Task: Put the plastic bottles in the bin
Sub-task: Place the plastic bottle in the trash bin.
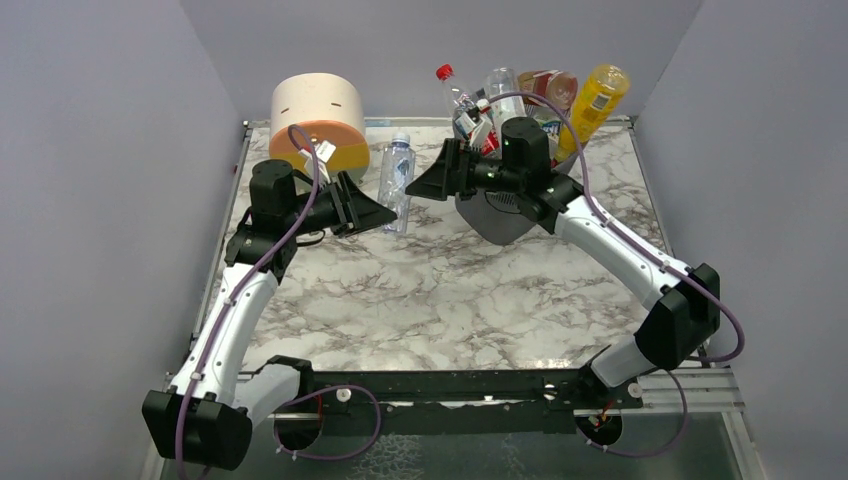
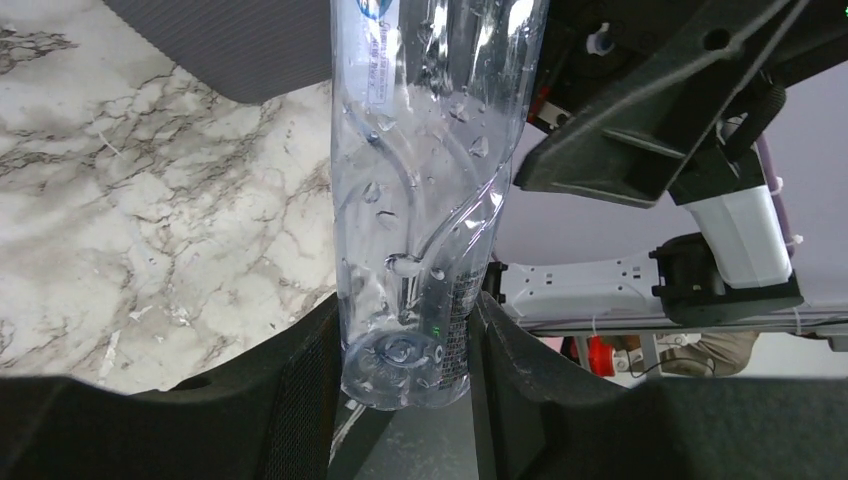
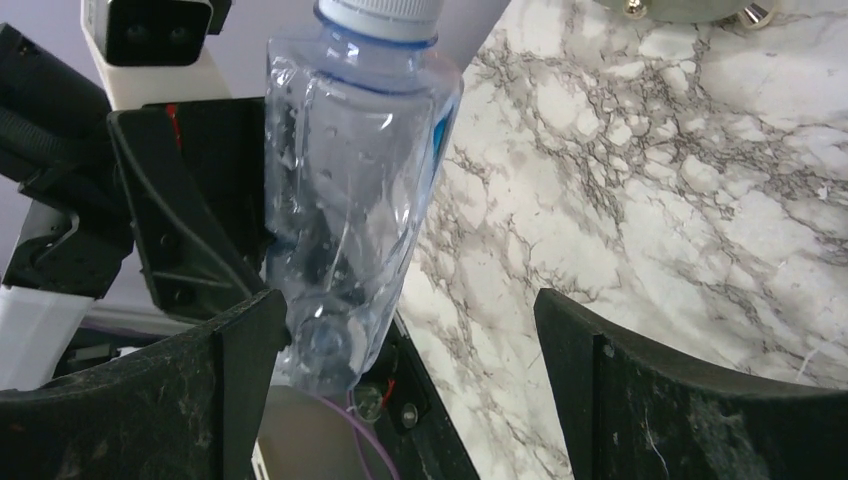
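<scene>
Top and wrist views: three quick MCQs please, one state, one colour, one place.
1. The right fingers are: A open; B shut on a cap; C shut, empty.
2. The rightmost bottle in the bin is: A yellow; B blue; C black.
3. The clear bottle is: A in the bin; B between the left fingers; C between the right fingers.
Key: A, wide gap between them; A, its body shows yellow; B, both fingers press its base.

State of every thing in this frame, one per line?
clear bottle: upright, capped, gripped near its base.
left tool: shut on the clear bottle.
right tool: open, alongside the clear bottle.
bin: crammed, bottles sticking out of the top.
</scene>
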Robot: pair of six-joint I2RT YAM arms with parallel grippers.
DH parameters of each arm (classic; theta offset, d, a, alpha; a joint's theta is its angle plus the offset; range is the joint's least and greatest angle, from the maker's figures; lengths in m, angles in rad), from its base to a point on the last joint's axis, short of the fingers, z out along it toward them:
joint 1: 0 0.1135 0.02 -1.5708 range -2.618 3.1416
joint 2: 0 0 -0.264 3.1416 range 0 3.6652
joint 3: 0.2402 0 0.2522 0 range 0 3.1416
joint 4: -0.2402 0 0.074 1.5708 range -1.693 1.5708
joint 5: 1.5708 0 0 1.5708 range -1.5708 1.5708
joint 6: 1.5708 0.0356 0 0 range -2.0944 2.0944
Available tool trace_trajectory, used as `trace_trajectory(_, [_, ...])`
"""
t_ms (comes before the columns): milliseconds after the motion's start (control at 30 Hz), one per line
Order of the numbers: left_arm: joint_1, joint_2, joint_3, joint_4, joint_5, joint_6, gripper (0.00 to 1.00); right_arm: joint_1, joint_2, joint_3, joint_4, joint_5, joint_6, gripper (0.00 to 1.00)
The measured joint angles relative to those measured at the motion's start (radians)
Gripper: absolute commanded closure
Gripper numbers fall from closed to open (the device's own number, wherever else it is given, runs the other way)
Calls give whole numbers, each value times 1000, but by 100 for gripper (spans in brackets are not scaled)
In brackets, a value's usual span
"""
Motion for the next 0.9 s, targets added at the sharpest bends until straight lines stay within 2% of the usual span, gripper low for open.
trace_trajectory(300, [-17, -26, -51, 61, 14, -59, 56, 51, 72, 37, 97, 14, 51, 3])
trace_trajectory(367, [-17, -26, -55, 64, 19, -65, 56, 61, 83, 40, 116, 16, 58, 5])
trace_trajectory(433, [-18, -27, -63, 75, 22, -69, 56, 69, 98, 51, 121, 16, 64, 13])
trace_trajectory(567, [-19, -27, -72, 89, 29, -75, 51, 79, 122, 70, 129, 17, 71, 37])
trace_trajectory(767, [-19, -32, -94, 111, 43, -77, 34, 101, 126, 95, 99, 41, 39, 49])
trace_trajectory(900, [-19, -51, -118, 117, 45, -77, 29, 123, 125, 103, 75, 70, 6, 57])
